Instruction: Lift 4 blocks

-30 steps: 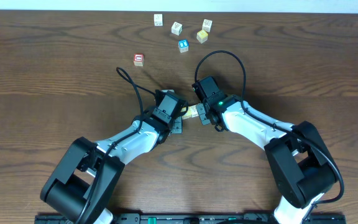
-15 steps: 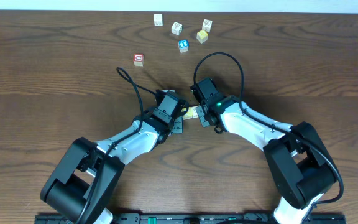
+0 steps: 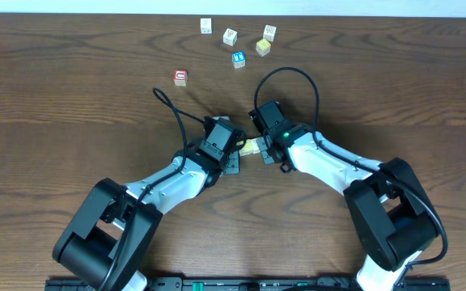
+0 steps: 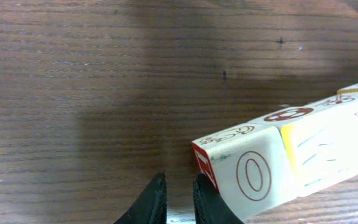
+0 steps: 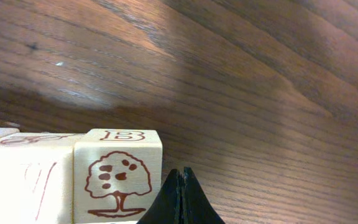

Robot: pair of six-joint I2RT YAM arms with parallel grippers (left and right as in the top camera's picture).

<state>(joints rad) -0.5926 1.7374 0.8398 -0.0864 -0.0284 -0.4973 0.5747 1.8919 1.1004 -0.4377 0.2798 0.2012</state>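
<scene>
My left gripper [image 4: 178,198], nearly closed on nothing, and right gripper [image 5: 180,196], pinched shut and empty, flank the row of blocks [image 3: 252,147] end to end. Its long axis runs between them, both equally near. Six loose cubes [image 3: 239,59] lie beyond.

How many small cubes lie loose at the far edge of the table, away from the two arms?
5: white cube, white cube, white cube, pale yellow cube, blue-faced cube. A red-faced cube sits nearer. More blocks lie between the arms, partly hidden.
</scene>
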